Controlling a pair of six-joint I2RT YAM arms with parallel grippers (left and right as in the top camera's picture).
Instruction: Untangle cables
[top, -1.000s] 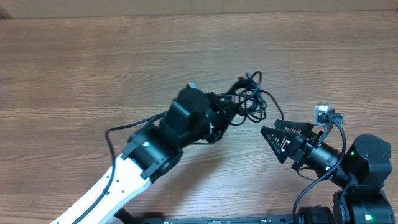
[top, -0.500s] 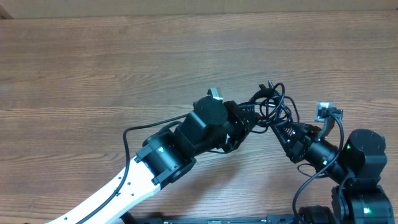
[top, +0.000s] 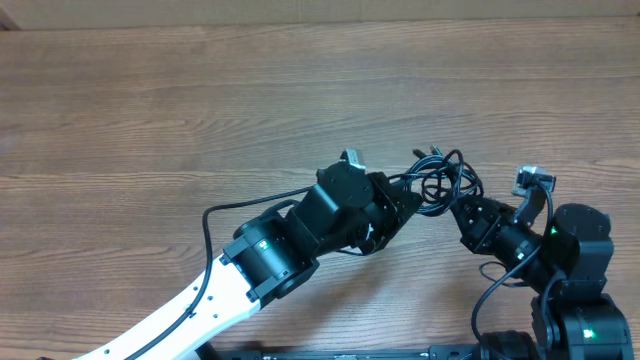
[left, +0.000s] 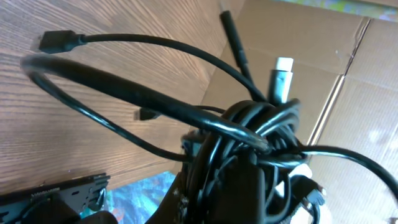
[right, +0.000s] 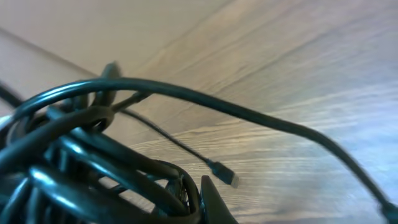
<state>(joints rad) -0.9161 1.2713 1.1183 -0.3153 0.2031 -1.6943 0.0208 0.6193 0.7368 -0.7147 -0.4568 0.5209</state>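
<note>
Closure was seen at both claws: the left gripper (top: 405, 198) and the right gripper (top: 462, 207) were each pinched onto the cables (top: 440, 172), whose knot was held directly between them, equally near both, its long axis running claw to claw. A loose plug end (right: 224, 175) was seen trailing just beyond the right claw.

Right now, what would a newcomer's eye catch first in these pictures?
A black tangle of cables shows right of centre over the table. The left end effector grips it from the left; the right end effector is shut at its other side. A loose plug hangs out above the wood.
</note>
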